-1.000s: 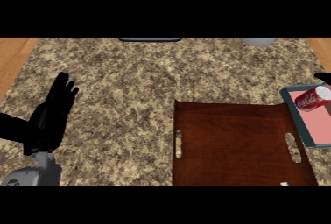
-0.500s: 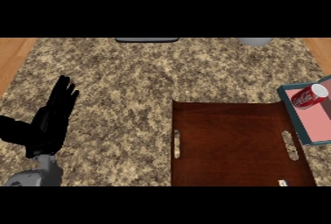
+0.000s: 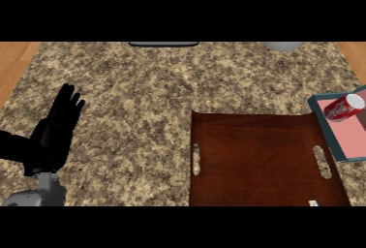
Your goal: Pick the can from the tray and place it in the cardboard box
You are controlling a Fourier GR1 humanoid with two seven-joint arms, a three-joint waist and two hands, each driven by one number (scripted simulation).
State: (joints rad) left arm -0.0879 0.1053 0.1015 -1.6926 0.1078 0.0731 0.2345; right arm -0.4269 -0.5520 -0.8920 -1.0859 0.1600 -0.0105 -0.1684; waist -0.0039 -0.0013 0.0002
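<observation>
A red can (image 3: 344,107) lies on its side in a shallow teal-rimmed cardboard box with a pink floor (image 3: 352,145), which is cut off by the view's right edge. Beside it on the left sits a flat dark-brown tray (image 3: 257,160) with slot handles on both sides and a small white object inside. My left hand (image 3: 57,133) shows at the far left, open with its fingers up, resting well apart from the can. My right hand does not show.
The speckled granite counter (image 3: 157,92) has wooden strips at both sides. A dark flat object (image 3: 163,44) and a grey rounded object (image 3: 283,46) sit at the far edge.
My left hand has sunk slightly at the left edge. The can and the cardboard box have shifted slightly left and toward the far edge; the brown tray has not moved.
</observation>
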